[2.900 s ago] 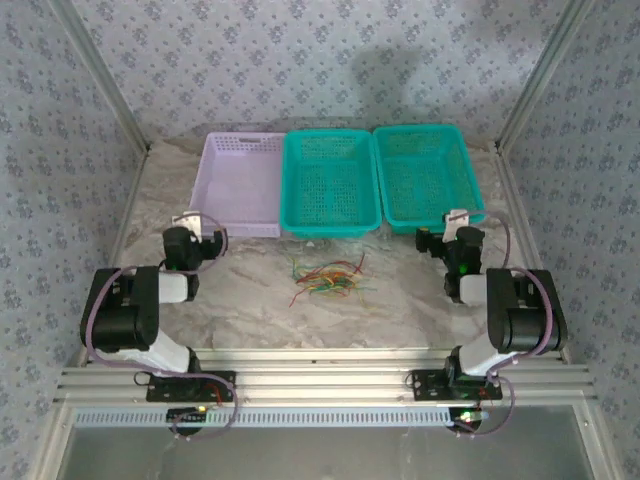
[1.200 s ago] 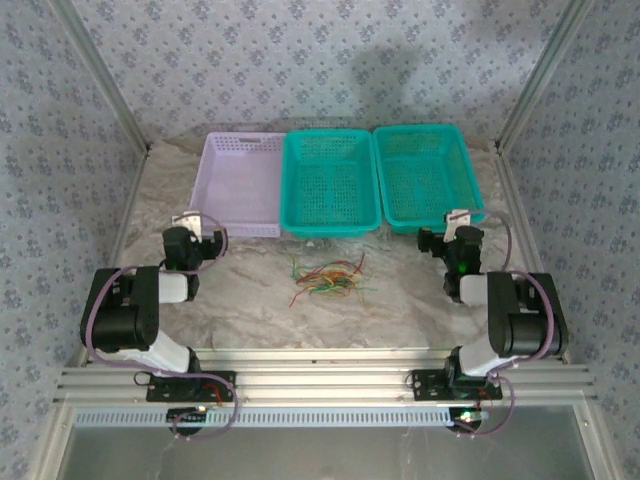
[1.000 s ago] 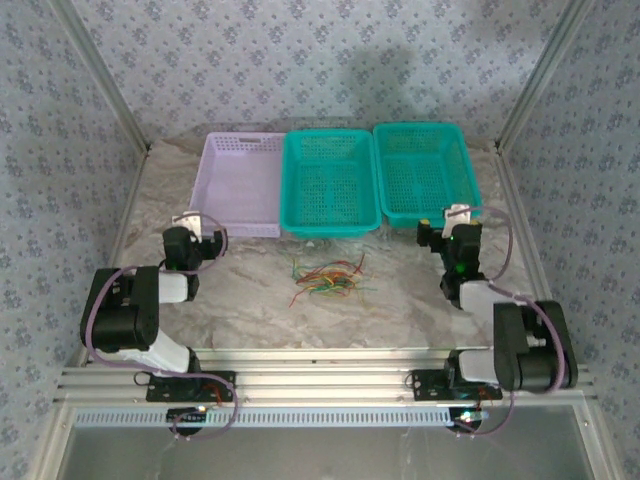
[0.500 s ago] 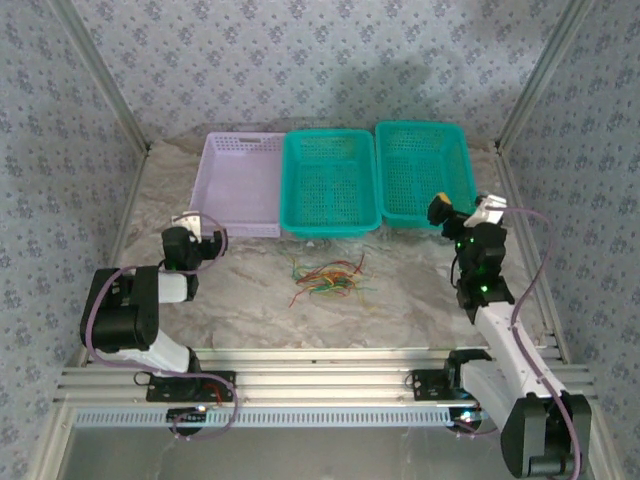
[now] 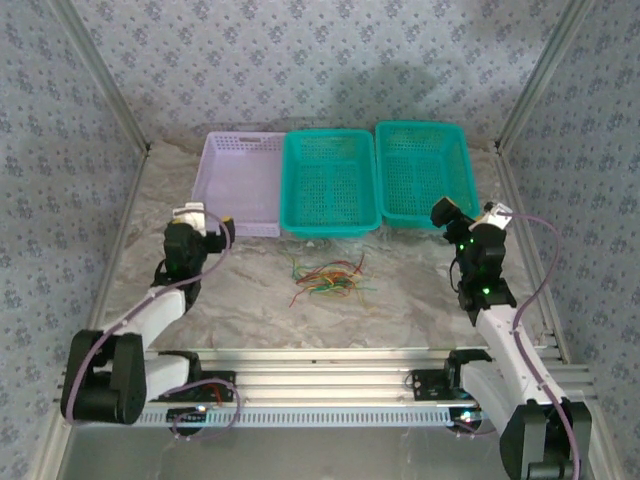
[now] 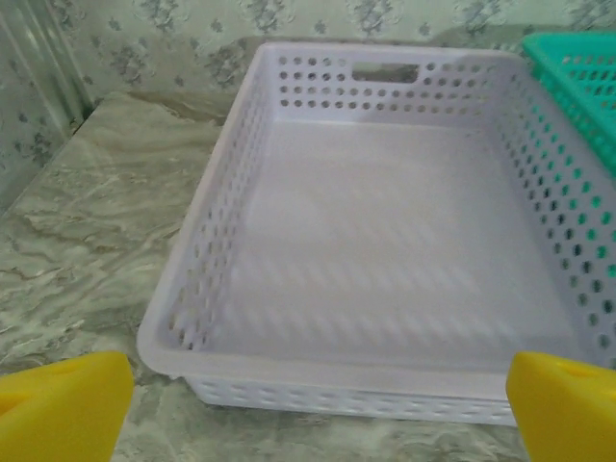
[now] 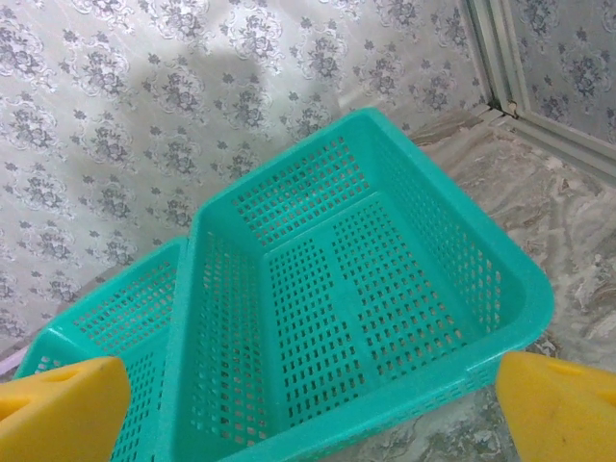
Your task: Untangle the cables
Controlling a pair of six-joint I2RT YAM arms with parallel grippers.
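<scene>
Three baskets stand in a row at the far side of the table (image 5: 410, 300), long sides touching or nearly so.
- lavender basket (image 5: 245, 185), on the left: nothing in it. The left wrist view gives its bare floor and perforated walls (image 6: 217, 231), with a handle slot in the far wall.
- middle teal basket (image 5: 330, 185): nothing visible inside.
- right teal basket (image 5: 425, 180): nothing visible inside. The right wrist view looks into its mesh floor and walls (image 7: 481, 279), with the middle teal basket (image 7: 125, 308) alongside it.

The cables (image 5: 325, 278) lie in one loose heap of red, green and yellow strands on the bare table. They sit in front of the middle teal basket, apart from its near wall and roughly midway between the two arms. Strands cross one another; single wires cannot be followed.

Left claw (image 5: 205, 225): near the front corner of the lavender basket, well to the left of the cables. Its yellow fingertips (image 6: 63, 404) sit at opposite edges of the wrist view, spread wide, nothing between them.

Right claw (image 5: 465, 215): near the front corner of the right teal basket, well to the right of the cables. Yellow fingertips (image 7: 58, 409) likewise spread wide, gripping nothing.
</scene>
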